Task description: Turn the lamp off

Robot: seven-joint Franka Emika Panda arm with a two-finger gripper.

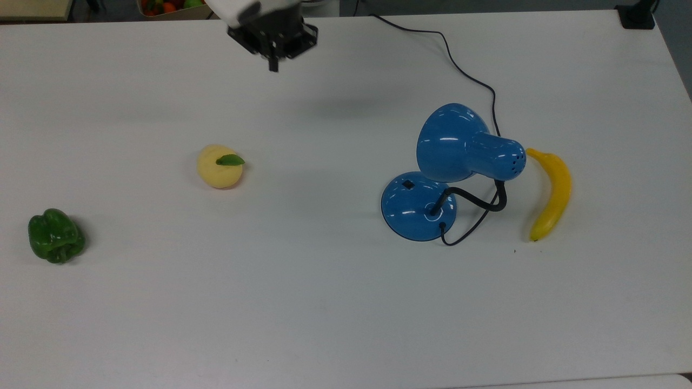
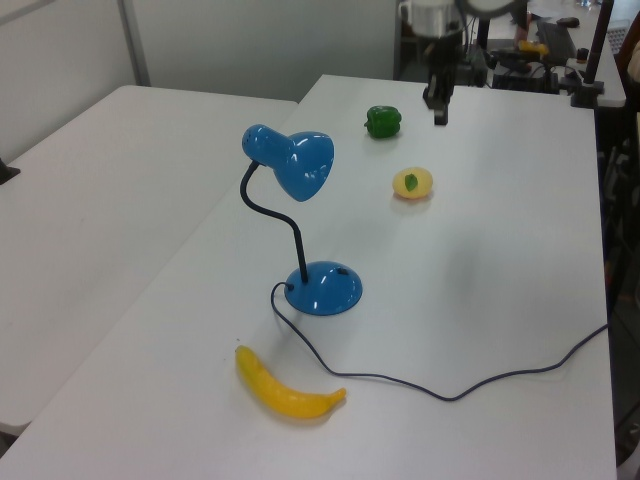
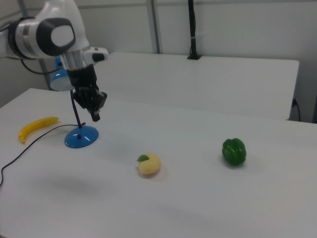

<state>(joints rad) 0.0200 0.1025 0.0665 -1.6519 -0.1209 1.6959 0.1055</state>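
Fingers: my gripper (image 1: 273, 66) hangs with its fingers pressed together into one thin tip, holding nothing — high above the desk (image 1: 324, 302) near its far edge in the top view.

Lamp: the lamp (image 1: 451, 167) stands toward the top view's right half of the desk, base down and shade up on its bent neck; the switch (image 1: 408, 184) sits on the base's upper left part in the top view.

Direction: from my fingertips the switch lies well apart, toward the top view's right and toward the near edge — and down. I judge any further press needs a long diagonal travel, then a descent beside the shade.

Lit or not: I see no glow from the shade.

Neighbours: banana (image 1: 551, 194) just right of the lamp in the top view; yellow fruit (image 1: 219, 166) and green pepper (image 1: 55, 236) toward its left.

Writing: none I can read.
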